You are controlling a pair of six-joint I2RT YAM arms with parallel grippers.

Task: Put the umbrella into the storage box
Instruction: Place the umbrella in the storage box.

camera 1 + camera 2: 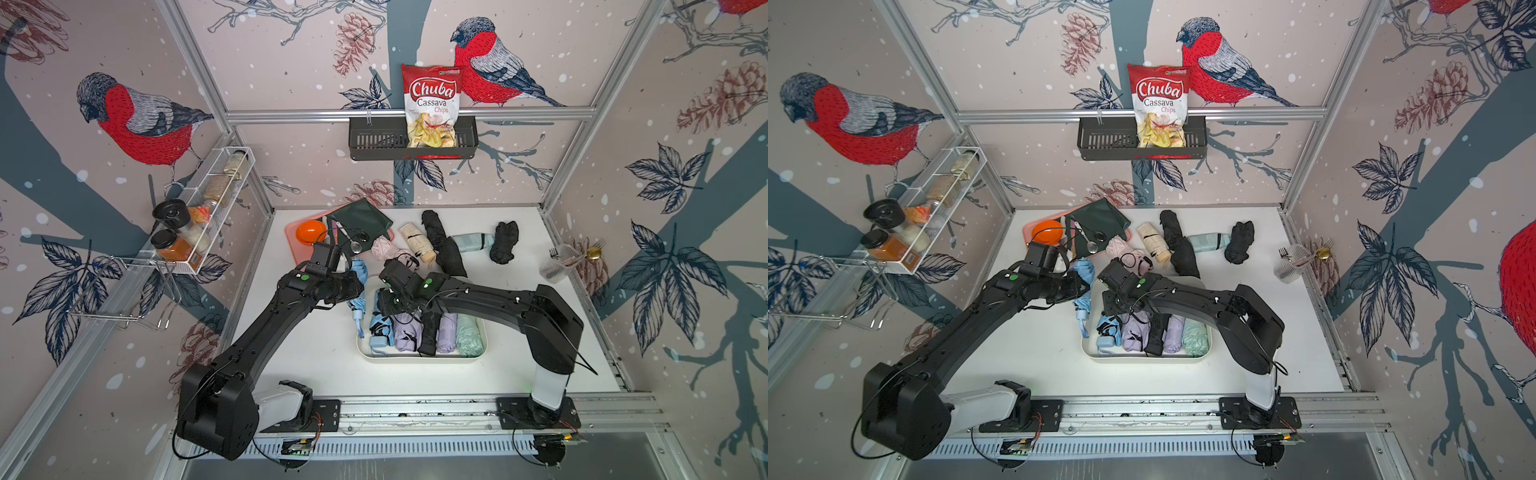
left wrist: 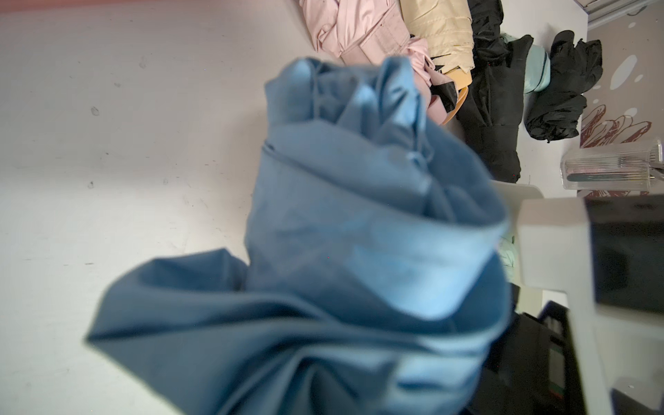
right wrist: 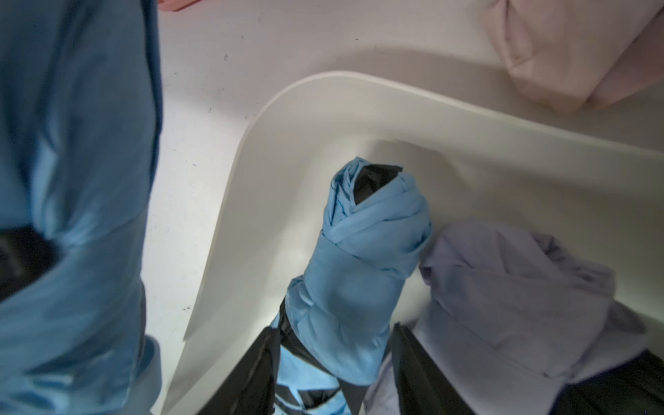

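Observation:
The storage box (image 1: 415, 358) (image 1: 1142, 358) (image 3: 323, 82) is an off-white bin at the table's middle, holding several folded umbrellas: light blue, lilac, black and mint. My left gripper (image 1: 356, 286) (image 1: 1086, 286) is shut on a light blue umbrella (image 1: 359, 307) (image 2: 359, 233) (image 3: 72, 179) that hangs handle down just outside the box's left wall. The fabric hides its fingertips in the left wrist view. My right gripper (image 1: 384, 301) (image 3: 332, 359) reaches into the box's far-left corner. Its black fingers (image 3: 251, 366) straddle the light blue umbrella (image 3: 359, 280) lying there.
Behind the box lie loose umbrellas: pink (image 1: 384, 249), cream (image 1: 419, 243), black (image 1: 444, 245), mint (image 1: 471, 241), black (image 1: 503, 241). A pink tray (image 1: 291, 235) with an orange bowl (image 1: 311, 232) sits far left. A clear cup of forks (image 1: 557, 266) stands right.

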